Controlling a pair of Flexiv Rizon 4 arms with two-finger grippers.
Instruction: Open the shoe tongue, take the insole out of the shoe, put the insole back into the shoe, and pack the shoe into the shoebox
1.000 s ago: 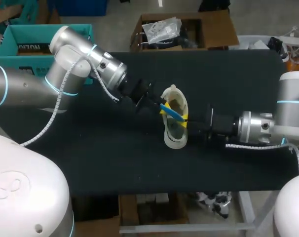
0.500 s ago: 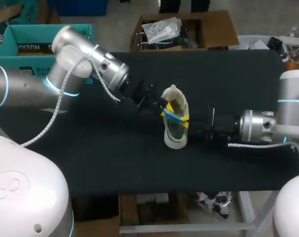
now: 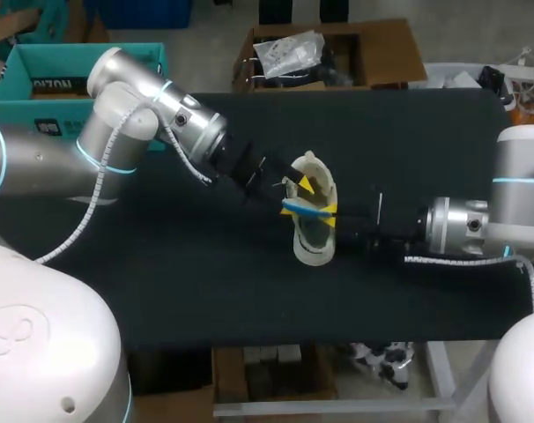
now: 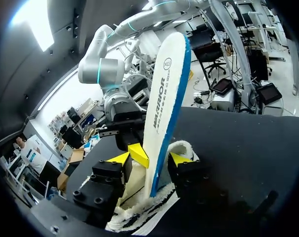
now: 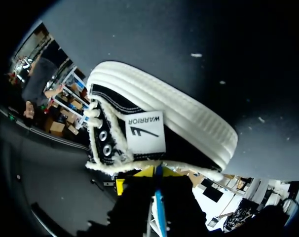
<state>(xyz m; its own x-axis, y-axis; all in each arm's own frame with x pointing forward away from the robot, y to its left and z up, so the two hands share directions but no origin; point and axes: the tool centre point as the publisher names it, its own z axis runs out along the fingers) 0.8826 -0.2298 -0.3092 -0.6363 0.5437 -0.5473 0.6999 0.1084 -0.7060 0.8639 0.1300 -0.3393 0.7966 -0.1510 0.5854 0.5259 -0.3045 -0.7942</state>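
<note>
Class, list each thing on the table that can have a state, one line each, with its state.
shoe, on the table, not boxed
insole, partly out of the shoe, lower end inside it
left gripper, partly open around the insole
right gripper, at the shoe, grip not visible

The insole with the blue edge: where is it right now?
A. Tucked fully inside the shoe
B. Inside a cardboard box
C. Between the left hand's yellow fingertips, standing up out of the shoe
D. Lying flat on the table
C: in the left wrist view the insole stands upright, between the left hand's still open yellow tips, with its lower end at the opening of the shoe.
</note>
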